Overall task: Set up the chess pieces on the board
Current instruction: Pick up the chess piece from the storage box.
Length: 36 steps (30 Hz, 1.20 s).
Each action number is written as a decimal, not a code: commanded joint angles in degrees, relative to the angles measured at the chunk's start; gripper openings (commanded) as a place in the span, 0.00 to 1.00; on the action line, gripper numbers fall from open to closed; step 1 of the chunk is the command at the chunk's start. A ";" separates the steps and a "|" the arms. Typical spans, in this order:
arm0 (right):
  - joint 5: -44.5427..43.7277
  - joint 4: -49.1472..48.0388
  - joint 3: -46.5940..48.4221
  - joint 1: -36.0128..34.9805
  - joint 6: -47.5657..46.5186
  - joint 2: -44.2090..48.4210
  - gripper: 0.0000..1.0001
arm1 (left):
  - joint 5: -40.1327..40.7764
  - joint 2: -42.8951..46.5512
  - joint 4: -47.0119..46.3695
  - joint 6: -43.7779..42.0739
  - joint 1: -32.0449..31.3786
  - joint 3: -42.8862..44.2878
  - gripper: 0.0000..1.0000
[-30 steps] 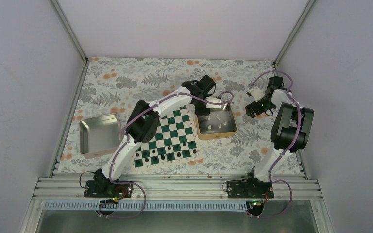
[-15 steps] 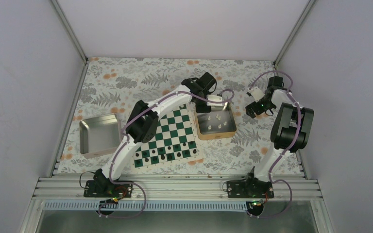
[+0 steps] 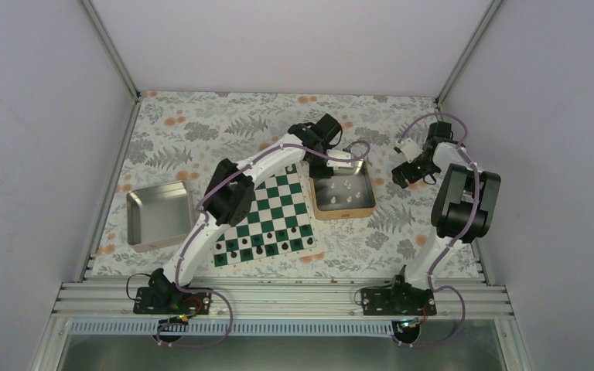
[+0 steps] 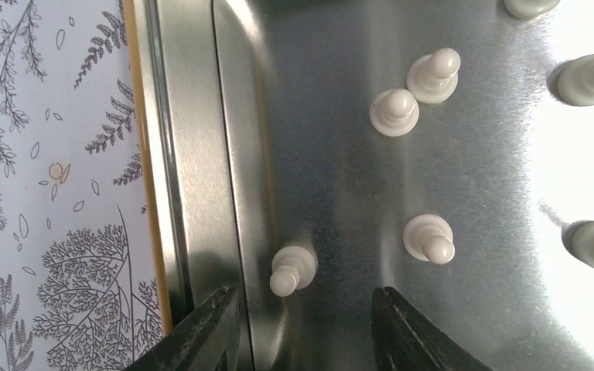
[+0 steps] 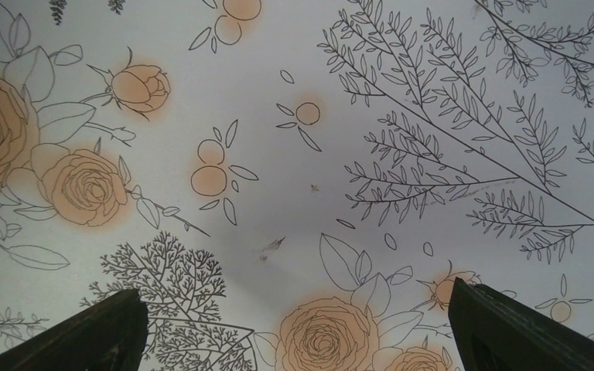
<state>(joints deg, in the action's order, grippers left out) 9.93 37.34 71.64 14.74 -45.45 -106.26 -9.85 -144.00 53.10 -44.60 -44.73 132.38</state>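
Note:
The green and white board [image 3: 267, 216] lies near the middle, with dark figures in its front rows. Several white chess pieces [image 3: 346, 191] stand in the tan tin [image 3: 343, 210] to its right. My left gripper [image 3: 337, 164] hangs over the tin's far left part, open and empty. In the left wrist view its jaws [image 4: 302, 328] stand apart, and a white pawn [image 4: 292, 270] sits just ahead of the gap, beside the tin's wall [image 4: 193, 154]. More white pieces [image 4: 394, 111] stand further on. My right gripper [image 3: 399, 176] is open and empty over the flowered cloth [image 5: 294, 178] right of the tin.
A grey square tray [image 3: 159, 214] sits left of the board. The flowered cloth covers the table. Grey walls close in on three sides. The right arm's elbow [image 3: 464, 201] stands near the right wall.
My left gripper has moved a little back and left over the tin's far edge. The right arm has hardly moved.

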 commanded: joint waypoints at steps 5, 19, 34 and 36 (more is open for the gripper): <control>0.29 0.01 -0.12 0.71 -0.78 -0.88 1.00 | -0.66 -2.16 1.13 -0.85 0.43 2.78 0.43; 0.32 0.05 -0.01 0.74 -0.82 -1.05 1.00 | -1.64 -4.21 1.70 -0.84 0.17 5.29 0.43; 0.41 -0.05 -0.18 0.86 -0.98 -0.86 1.00 | -1.67 -4.49 0.60 -0.54 0.13 5.62 0.37; 0.43 -0.07 -0.18 0.88 -0.97 -0.88 1.00 | -1.80 -4.70 0.60 -0.46 0.08 5.97 0.34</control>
<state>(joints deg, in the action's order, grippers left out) 9.93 37.34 71.64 14.83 -45.63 -106.26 -10.79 -148.03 54.50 -44.62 -44.53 136.27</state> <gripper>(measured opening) 0.997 0.357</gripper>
